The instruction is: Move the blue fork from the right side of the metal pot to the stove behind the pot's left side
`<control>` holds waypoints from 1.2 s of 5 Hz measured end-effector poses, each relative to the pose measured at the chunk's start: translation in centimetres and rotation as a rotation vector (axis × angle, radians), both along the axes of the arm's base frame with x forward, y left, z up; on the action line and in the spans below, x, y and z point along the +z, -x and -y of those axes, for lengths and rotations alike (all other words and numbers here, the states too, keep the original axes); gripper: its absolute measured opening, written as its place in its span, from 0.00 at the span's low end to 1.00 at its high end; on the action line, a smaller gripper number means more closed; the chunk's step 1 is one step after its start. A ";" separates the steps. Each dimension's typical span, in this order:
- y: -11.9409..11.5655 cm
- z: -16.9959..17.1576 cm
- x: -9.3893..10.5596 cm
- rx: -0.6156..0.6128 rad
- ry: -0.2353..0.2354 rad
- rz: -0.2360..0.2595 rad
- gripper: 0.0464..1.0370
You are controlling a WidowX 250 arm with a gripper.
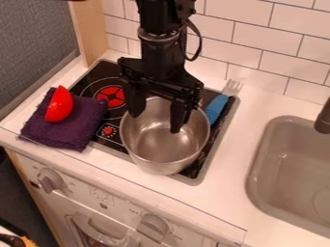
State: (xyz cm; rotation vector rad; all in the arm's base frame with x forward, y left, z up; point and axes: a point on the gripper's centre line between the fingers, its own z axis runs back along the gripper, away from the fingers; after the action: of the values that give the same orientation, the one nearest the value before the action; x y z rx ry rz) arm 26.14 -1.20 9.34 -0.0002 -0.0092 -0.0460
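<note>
The black gripper (pixel 155 123) hangs over the back part of a silver metal pot (pixel 165 155), its two fingers spread wide apart with nothing between them. One finger overlaps the pot's back-left rim in the view, and the other is over the pot's opening; whether either touches the metal I cannot tell. The pot stands on the black stovetop (pixel 95 89). Just right of the pot's back lies a fork with a blue handle (pixel 217 107), its tines toward the wall. On the left, a red bowl-like piece (pixel 59 104) rests tilted on a folded purple cloth (pixel 69 126).
A grey sink (pixel 261 166) with a dark faucet (pixel 323 118) is at the right. White tiles (pixel 245 46) rise behind the counter, and a wooden post (pixel 89 29) stands at the back left. Oven knobs (pixel 50 180) line the front panel below the counter edge.
</note>
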 end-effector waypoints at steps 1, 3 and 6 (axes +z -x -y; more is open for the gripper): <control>0.1 0.1 -0.7 0.010 0.003 -0.028 0.96; -6.3 1.9 2.0 0.040 0.023 0.084 0.96; -13.7 3.0 -3.4 0.146 -0.036 0.102 0.96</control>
State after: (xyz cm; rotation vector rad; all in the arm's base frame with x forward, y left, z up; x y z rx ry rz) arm 39.87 -4.24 5.89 0.0389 -0.1108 0.1000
